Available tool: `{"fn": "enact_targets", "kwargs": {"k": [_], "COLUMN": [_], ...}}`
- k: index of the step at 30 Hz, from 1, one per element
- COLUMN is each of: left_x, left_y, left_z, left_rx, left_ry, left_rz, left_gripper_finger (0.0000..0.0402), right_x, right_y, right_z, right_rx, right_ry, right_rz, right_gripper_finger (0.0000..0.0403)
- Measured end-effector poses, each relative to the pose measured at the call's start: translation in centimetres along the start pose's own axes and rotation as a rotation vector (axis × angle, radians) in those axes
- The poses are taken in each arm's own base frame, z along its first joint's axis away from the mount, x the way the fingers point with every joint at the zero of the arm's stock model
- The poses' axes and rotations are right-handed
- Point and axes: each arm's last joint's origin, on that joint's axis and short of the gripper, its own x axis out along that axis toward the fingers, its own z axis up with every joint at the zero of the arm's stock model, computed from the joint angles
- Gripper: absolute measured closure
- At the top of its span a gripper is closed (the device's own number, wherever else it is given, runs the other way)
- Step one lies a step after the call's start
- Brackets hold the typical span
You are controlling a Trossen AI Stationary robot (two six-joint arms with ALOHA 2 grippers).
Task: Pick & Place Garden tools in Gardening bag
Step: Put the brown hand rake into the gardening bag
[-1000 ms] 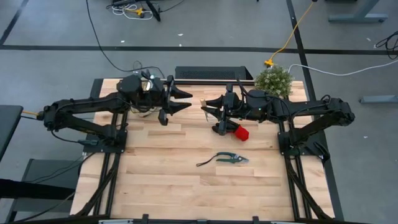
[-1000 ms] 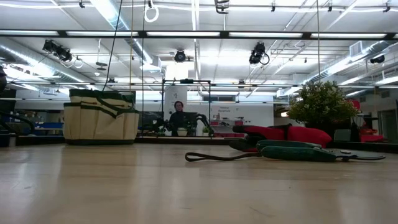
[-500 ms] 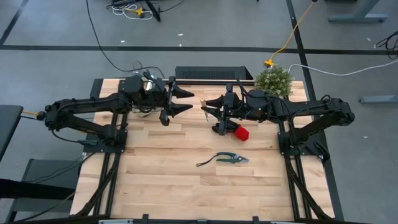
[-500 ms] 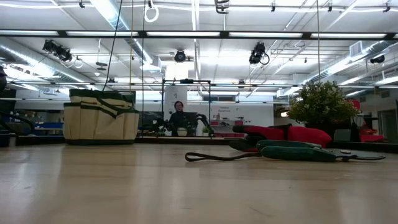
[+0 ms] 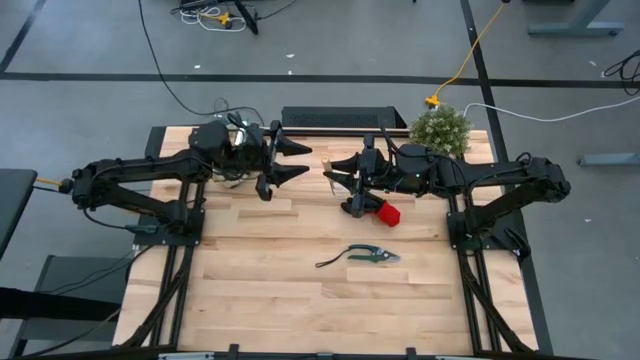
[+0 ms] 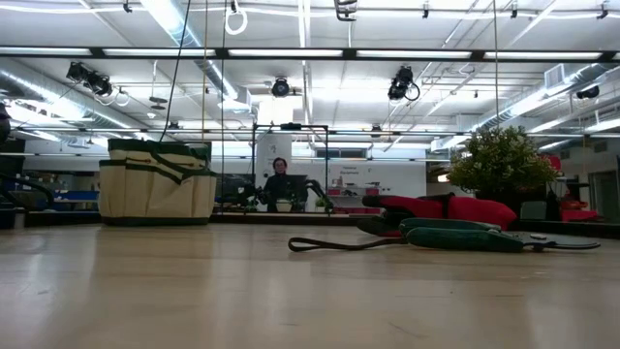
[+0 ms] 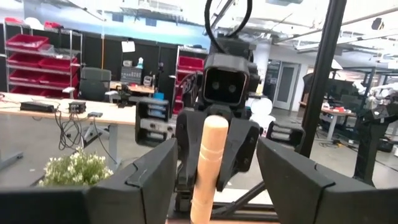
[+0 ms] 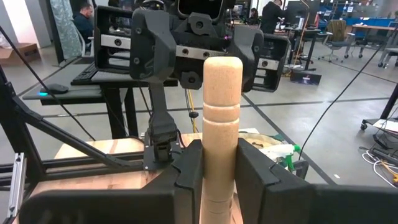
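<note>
Handover at upper centre: right gripper [image 5: 330, 177] pinches wooden-handled tool [image 8: 222, 134]; left gripper [image 5: 303, 160] faces it, fingers spread, next to close on the handle.

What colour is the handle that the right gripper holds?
Pale natural wood: the handle in the right gripper shows best in the right wrist view.

My desk [image 5: 260, 290] is pale wooden planking. At its far right corner stands a bushy green plant [image 5: 440, 128]. On the grey floor beyond it, a yellow cable [image 5: 478, 48] runs off, with a black cable [image 5: 160, 60] further left. A person [image 6: 280, 180] sits far behind.
</note>
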Motion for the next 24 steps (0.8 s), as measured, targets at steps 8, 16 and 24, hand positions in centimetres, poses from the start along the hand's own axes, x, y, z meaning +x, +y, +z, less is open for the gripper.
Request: {"fn": "enact_targets", "kwargs": {"k": [8, 16, 24], "left_x": [0.5, 2.2, 3.0], "left_y": [0.0, 0.4, 0.3], "left_z": [1.1, 2.0, 1.5], "left_rx": [0.016, 0.043, 0.032], "left_ry": [-0.022, 0.09, 0.1], "left_rz": [0.014, 0.013, -0.011], "left_gripper_finger": [0.0159, 0.0158, 0.0158], "right_x": [0.0, 0.0, 0.0], "right_y": [0.0, 0.0, 0.0], "right_z": [0.0, 0.3, 0.7], "right_rx": [0.0, 0.006, 0.013], "right_ry": [-0.001, -0.031, -0.07], "right_rz": [0.002, 0.001, 0.001], "right_gripper_finger": [0.0337, 0.0337, 0.0338]}}
